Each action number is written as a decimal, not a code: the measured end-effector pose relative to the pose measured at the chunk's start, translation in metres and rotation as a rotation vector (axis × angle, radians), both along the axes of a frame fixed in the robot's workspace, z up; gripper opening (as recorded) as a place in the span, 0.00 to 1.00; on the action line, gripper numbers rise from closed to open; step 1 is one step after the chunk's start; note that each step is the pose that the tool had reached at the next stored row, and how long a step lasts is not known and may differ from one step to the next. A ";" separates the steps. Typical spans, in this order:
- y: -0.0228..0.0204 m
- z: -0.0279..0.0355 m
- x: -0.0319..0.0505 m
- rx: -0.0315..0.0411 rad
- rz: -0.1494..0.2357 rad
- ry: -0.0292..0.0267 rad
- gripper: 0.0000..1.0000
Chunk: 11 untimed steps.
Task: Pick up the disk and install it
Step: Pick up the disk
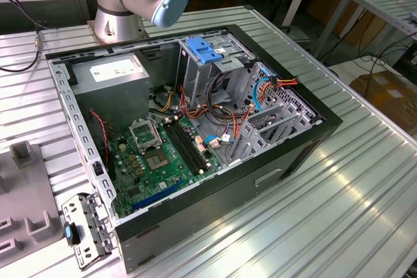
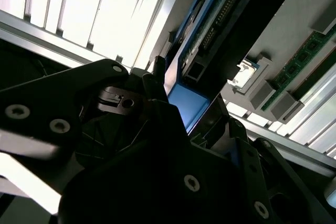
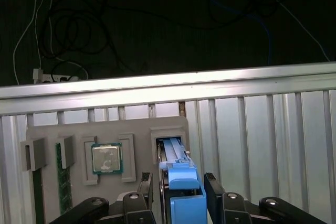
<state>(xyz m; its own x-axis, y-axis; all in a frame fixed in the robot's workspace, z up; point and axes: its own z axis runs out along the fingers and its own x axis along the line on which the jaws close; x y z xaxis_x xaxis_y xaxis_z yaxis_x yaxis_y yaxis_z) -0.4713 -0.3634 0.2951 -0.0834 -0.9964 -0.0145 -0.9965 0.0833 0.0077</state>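
- Disk (image 3: pixel 173 153) and tool are together at the grey tray (image 3: pixel 136 129). The disk stands in one pocket of this tray, next to the processor chip (image 3: pixel 107 158) and the memory sticks (image 3: pixel 63 179).
- Your gripper (image 3: pixel 179 178) sits over the free end of the disk, with one jaw on each side of its blue rail. The second wrist view shows the same: the gripper (image 2: pixel 189 98) is around the blue end, and the disk (image 2: pixel 210 30) runs away from it with its circuit side showing.
- I cannot tell whether the gripper is pinching the disk or is only spread around it without pressing. The jaws are very close to the blue sides, but contact is not clear.
- The long axis seems to me the important relation. The disk appears to stand on its short end, so its length points out of the pocket and straight toward the tool, in line with it and not across it.
- You have the tray (image 1: pixel 26 187) on the table at the exterior view's left, just beside the open computer case (image 1: pixel 195 216).
- The drive cage with a blue bracket (image 1: pixel 199 50) is at the far side of the case, well apart from the tray, so I judge the installing is not yet done.
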 end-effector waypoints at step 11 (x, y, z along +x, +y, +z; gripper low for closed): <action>0.0000 0.0000 0.0000 -0.0001 0.000 0.0000 0.38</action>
